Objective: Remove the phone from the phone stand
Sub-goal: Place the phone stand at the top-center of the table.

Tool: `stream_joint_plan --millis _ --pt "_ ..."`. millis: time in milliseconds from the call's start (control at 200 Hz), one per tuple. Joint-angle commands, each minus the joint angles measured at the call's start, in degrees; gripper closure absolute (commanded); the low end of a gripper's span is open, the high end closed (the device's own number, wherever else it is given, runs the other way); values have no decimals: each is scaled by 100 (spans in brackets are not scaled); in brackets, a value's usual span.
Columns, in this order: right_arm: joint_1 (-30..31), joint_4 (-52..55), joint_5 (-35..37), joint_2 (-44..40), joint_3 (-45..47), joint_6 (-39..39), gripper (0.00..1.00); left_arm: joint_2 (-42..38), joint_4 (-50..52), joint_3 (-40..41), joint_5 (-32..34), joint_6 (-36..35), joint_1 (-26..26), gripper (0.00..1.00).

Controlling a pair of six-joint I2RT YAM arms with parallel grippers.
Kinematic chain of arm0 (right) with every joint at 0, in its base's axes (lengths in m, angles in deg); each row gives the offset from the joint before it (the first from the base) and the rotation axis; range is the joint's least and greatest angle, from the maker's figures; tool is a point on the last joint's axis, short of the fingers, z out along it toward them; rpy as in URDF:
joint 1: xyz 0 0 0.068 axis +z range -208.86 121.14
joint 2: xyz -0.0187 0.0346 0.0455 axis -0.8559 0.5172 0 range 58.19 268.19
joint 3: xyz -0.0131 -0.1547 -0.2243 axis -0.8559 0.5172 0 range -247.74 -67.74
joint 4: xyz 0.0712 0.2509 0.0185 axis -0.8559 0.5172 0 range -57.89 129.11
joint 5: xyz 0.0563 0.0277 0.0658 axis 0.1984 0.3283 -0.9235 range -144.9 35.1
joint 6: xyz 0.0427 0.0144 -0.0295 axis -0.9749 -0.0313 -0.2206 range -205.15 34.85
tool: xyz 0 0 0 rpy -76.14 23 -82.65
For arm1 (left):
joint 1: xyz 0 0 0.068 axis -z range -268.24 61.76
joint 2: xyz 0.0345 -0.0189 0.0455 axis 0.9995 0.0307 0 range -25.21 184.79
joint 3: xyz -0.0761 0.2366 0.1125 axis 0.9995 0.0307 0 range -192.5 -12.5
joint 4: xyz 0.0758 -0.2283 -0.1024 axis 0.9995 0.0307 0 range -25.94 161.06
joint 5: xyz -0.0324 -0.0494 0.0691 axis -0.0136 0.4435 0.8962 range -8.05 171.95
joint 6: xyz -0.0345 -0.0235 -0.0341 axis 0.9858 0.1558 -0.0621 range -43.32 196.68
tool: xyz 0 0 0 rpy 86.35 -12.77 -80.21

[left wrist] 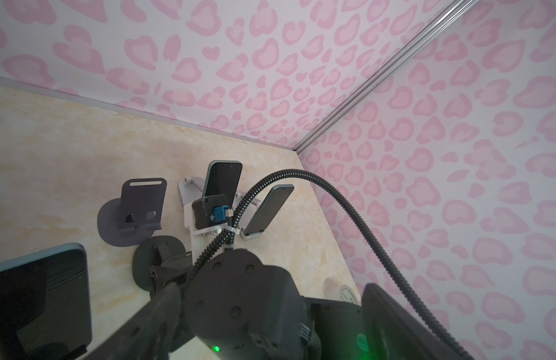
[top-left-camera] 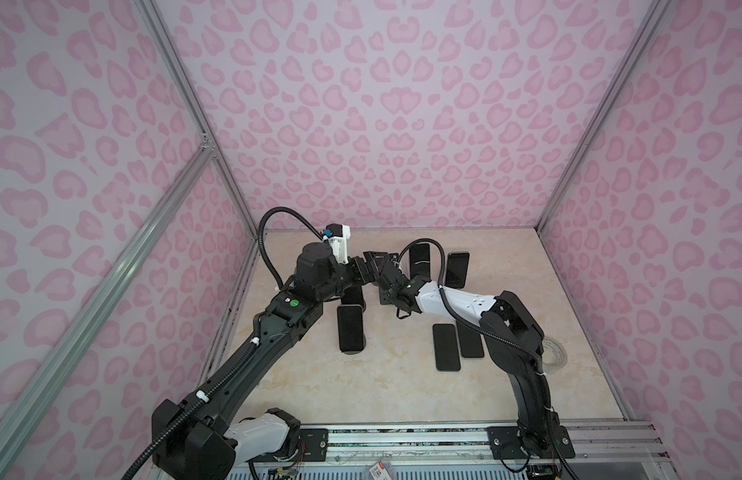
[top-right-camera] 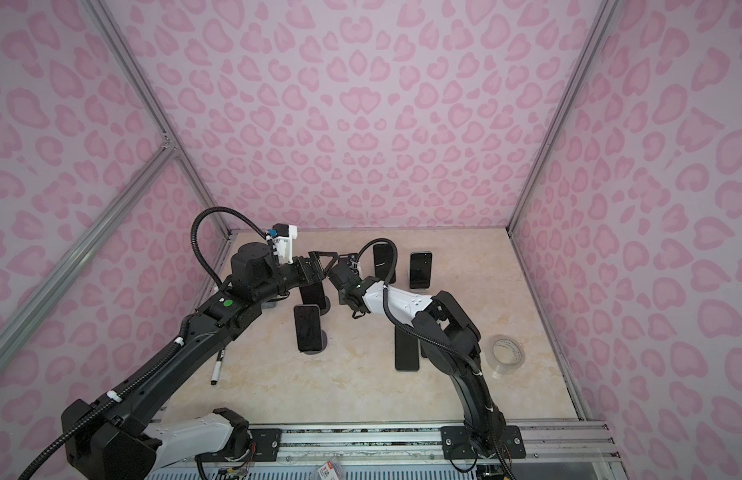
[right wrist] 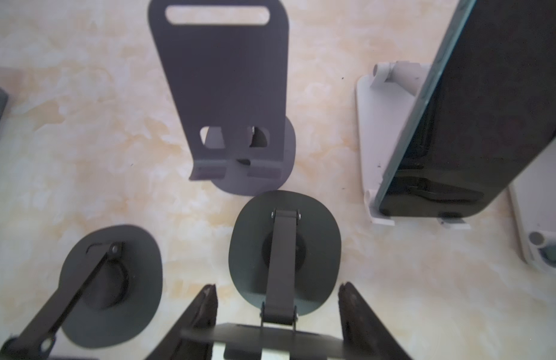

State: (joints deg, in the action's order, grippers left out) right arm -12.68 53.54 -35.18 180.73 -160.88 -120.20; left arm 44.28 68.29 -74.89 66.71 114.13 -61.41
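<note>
Gripping phone stand with right gripper, left gripper spread wide, stands crowding close

Looked like a robotics lab cell to me: aluminium extrusion frame, pink printed backdrop walls, arm bases bolted to a slotted rail.

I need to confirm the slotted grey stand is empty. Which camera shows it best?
The right wrist view. There the slotted grey stand appears large and unblocked, and its plate and lip are bare. The left wrist view shows it whole but smaller, also bare. In both top views I cannot pick it out.
</note>
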Motion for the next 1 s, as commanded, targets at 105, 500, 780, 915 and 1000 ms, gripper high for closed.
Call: stream_joint_plan --millis 105,500,780,915,1000 --pt "104 255 77 318 -291 -370 44 -101 -304 16 -90 77 -139 6" --pt "172 -110 -217 -133 -17 -352 17 -120 -440 50 -319 157 -336 6" --pt "304 -226 -66 -1801 1049 -78 11 -106 -484 54 -398 179 -346 6" --pt "283 -317 250 -2860 1981 86 15 -86 -527 60 -472 207 -344 6" --pt "211 -483 515 -3588 2728 254 16 -31 -570 80 -522 219 -307 6"
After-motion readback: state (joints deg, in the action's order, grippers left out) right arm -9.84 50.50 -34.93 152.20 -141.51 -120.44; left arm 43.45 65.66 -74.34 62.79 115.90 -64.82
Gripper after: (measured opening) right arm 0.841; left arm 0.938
